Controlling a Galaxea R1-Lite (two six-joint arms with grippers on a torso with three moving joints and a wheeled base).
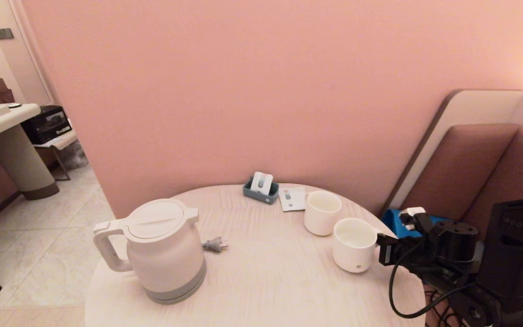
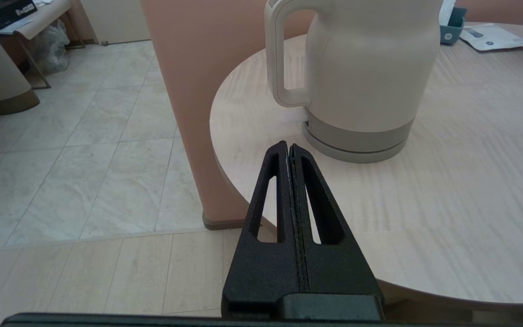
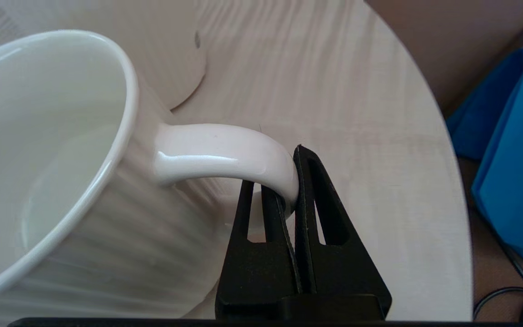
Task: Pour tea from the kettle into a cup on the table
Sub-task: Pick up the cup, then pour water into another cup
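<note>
The cream-white kettle (image 1: 164, 250) stands on the left of the round pale table (image 1: 266, 277), its loop handle pointing left. On the table's right side is the ribbed white cup (image 1: 354, 245), with a grey dot near its base. My right gripper (image 1: 378, 247) is shut on the cup's side handle (image 3: 225, 152), one finger inside the loop and one outside (image 3: 287, 181). The cup (image 3: 48, 159) looks empty. My left gripper (image 2: 288, 146) is shut on nothing. It hovers at the table's near-left edge, short of the kettle (image 2: 361, 68), and is out of the head view.
A second white cup (image 1: 322, 212) stands just behind the held one. At the back are a grey-blue holder (image 1: 260, 187) and a white sachet (image 1: 292, 199). A grey plug (image 1: 215, 245) lies beside the kettle. A padded seat (image 1: 461, 168) and a blue object (image 1: 394, 220) flank the table's right side.
</note>
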